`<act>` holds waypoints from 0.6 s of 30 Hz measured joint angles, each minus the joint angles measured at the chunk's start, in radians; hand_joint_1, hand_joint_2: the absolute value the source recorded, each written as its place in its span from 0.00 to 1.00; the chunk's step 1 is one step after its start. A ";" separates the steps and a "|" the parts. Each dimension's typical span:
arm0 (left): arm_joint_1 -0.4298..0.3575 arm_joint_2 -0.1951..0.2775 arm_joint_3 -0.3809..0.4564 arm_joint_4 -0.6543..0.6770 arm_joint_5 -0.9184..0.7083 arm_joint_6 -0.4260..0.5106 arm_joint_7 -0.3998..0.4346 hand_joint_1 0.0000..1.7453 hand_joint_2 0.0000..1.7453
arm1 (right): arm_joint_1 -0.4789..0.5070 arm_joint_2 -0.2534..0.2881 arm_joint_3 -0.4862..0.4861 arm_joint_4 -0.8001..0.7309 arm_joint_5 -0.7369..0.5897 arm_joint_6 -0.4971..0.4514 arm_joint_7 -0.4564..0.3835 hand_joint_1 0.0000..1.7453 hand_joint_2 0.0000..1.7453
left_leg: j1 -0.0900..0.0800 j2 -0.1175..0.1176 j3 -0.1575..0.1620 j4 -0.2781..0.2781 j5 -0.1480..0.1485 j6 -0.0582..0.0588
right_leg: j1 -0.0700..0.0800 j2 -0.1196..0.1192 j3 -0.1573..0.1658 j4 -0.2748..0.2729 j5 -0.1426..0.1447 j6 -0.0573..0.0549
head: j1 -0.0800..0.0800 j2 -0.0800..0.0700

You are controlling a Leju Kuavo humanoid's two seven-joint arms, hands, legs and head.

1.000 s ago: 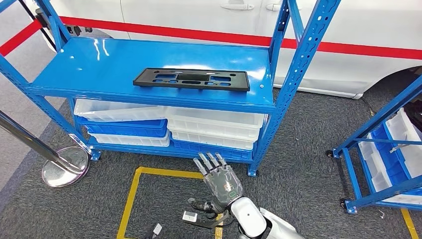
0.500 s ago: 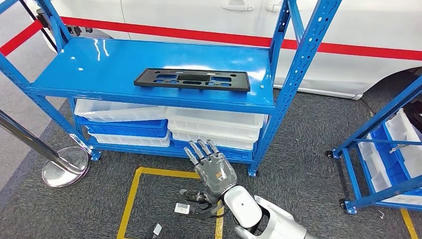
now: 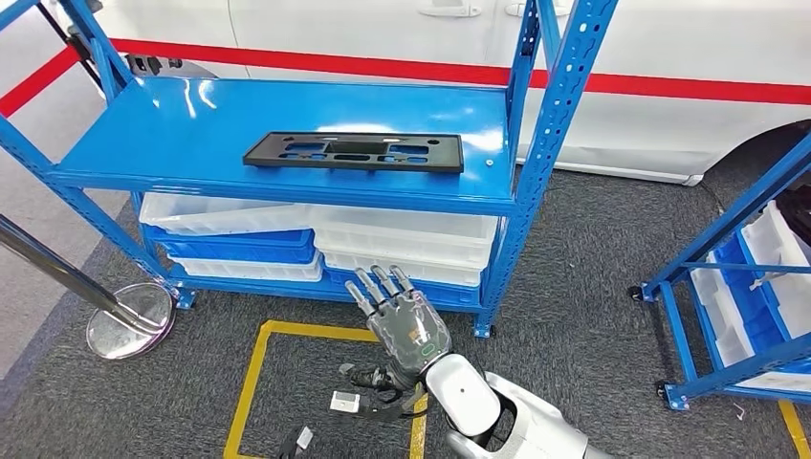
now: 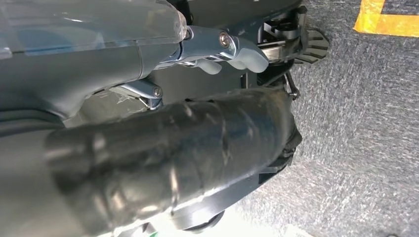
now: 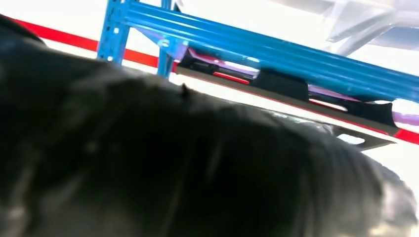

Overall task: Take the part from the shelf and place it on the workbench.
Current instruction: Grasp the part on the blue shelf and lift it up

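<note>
The part (image 3: pixel 353 151) is a flat black rectangular plate with several cut-out slots, lying flat on the top deck of the blue shelf (image 3: pixel 153 134), toward the deck's front edge and right half, at about 12 o'clock from the right hand (image 3: pixel 402 320). That hand sits low before the shelf, back upward, fingers straight and spread, holding nothing. The left hand (image 4: pixel 217 49) hangs over grey carpet; its fingers seem loosely extended and empty, though the view is too cramped to tell.

White and blue bins (image 3: pixel 402 239) fill the lower tier. The blue upright (image 3: pixel 536 163) stands at 1 o'clock from the right hand, just right of the part. A chrome stand base (image 3: pixel 129 320) rests at 9 o'clock, a second rack (image 3: pixel 736 287) at 3 o'clock. Yellow floor tape (image 3: pixel 251 382) borders the carpet below.
</note>
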 joint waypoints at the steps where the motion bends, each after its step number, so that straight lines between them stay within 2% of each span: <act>1: -0.001 0.000 -0.001 0.000 0.001 0.001 0.000 0.00 0.00 | -0.001 0.001 0.000 0.000 0.001 0.000 0.000 0.00 0.00 | 0.001 0.000 -0.013 0.031 -0.021 -0.002 | -0.001 -0.001 0.003 -0.004 0.001 -0.008 | -0.001 0.000; 4: -0.009 0.001 -0.002 0.000 0.003 0.001 -0.001 0.00 0.00 | -0.003 0.001 0.002 0.002 0.004 0.004 0.000 0.00 0.00 | -0.002 0.000 -0.093 0.212 -0.107 -0.004 | 0.006 -0.006 0.005 -0.007 -0.001 -0.019 | -0.004 0.000; 5: -0.011 0.001 -0.002 0.001 0.004 0.000 -0.003 0.00 0.00 | -0.003 0.001 0.003 0.004 0.006 0.007 0.000 0.00 0.00 | -0.003 0.000 -0.110 0.253 -0.116 -0.003 | 0.010 -0.007 0.006 -0.006 -0.002 -0.021 | -0.004 0.000; 6: -0.012 0.001 -0.002 0.001 0.004 -0.002 -0.006 0.00 0.00 | -0.002 0.001 0.004 0.006 0.007 0.010 0.001 0.00 0.00 | -0.004 0.000 -0.112 0.261 -0.107 0.000 | 0.013 -0.008 0.007 -0.005 -0.003 -0.022 | -0.004 0.000; 7: -0.011 0.001 -0.004 0.001 0.005 -0.004 -0.011 0.00 0.00 | -0.002 0.001 0.005 0.007 0.008 0.012 0.002 0.00 0.00 | -0.005 0.000 -0.095 0.228 -0.079 0.004 | 0.015 -0.006 0.008 -0.003 -0.003 -0.023 | -0.004 0.000; 8: -0.007 0.001 -0.006 0.001 0.005 -0.008 -0.017 0.00 0.00 | -0.002 0.001 0.006 0.008 0.009 0.014 0.002 0.00 0.00 | -0.006 0.000 -0.066 0.167 -0.041 0.009 | 0.017 -0.005 0.009 -0.002 -0.004 -0.023 | -0.004 0.000; 10: 0.001 0.001 -0.011 0.002 0.006 -0.014 -0.028 0.00 0.00 | -0.002 0.002 0.007 0.009 0.010 0.014 0.005 0.00 0.00 | -0.010 0.000 -0.015 0.051 0.005 0.020 | 0.020 -0.002 0.008 0.000 -0.004 -0.020 | -0.003 0.000; 11: 0.003 0.000 -0.013 0.002 0.007 -0.016 -0.031 0.00 0.00 | -0.002 0.002 0.007 0.010 0.010 0.014 0.005 0.00 0.00 | -0.011 0.000 -0.002 0.016 0.012 0.021 | 0.023 -0.001 0.004 0.002 -0.004 -0.018 | -0.003 0.000; 13: 0.004 -0.002 -0.017 0.002 0.008 -0.017 -0.034 0.00 0.00 | -0.001 0.001 0.008 0.011 0.010 0.015 0.006 0.00 0.00 | -0.014 -0.001 0.002 -0.007 0.009 0.017 | 0.027 -0.003 -0.004 0.004 -0.001 -0.020 | -0.003 0.000; 15: 0.004 -0.004 -0.020 0.003 0.010 -0.017 -0.035 0.00 0.00 | 0.000 0.001 0.009 0.013 0.010 0.016 0.007 0.00 0.00 | -0.016 -0.004 0.001 -0.008 0.010 0.015 | 0.026 -0.005 -0.004 0.002 0.002 -0.024 | -0.002 0.000; 18: 0.004 -0.005 -0.025 0.004 0.014 -0.019 -0.037 0.00 0.00 | 0.000 0.001 0.009 0.017 0.010 0.018 0.010 0.00 0.00 | -0.018 -0.005 0.001 -0.007 0.010 0.019 | 0.024 -0.006 0.001 -0.004 0.007 -0.019 | -0.002 0.000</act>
